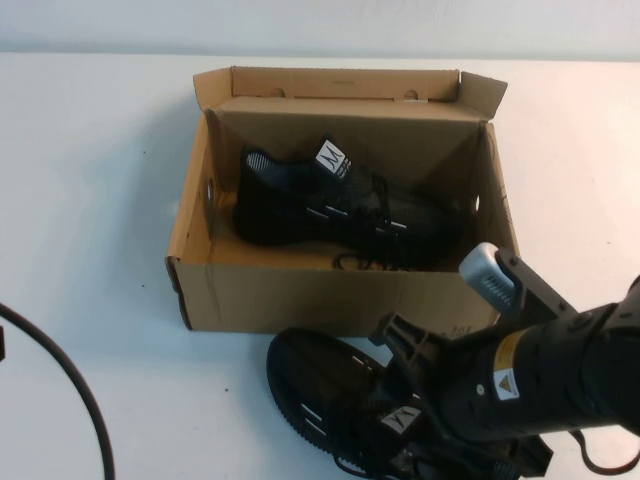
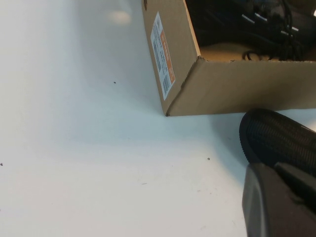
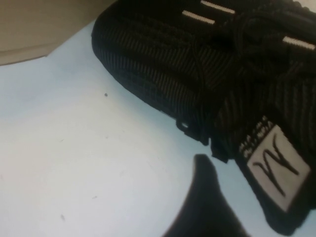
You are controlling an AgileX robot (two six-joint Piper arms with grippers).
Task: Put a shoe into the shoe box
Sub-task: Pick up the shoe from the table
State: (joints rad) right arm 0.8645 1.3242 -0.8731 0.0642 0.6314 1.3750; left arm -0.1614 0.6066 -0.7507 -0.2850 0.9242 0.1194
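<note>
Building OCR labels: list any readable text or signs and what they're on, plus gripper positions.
"M": white tongue label, black mesh sneaker inside brown cardboard shoe box.
"M": tongue label, matching sneaker on table.
Orange-white box sticker: unreadable.
Yellow warning triangle: right gripper, above that sneaker.
Left gripper: beside it.

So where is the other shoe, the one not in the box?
In the high view the shoe lies on the table just in front of the shoe box, under the right hand.

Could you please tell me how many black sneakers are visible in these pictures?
2. One sneaker lies inside the shoe box. The other sneaker sits on the table in front of the box, with the right pincer beside it. The left pincer is out of view.
</note>
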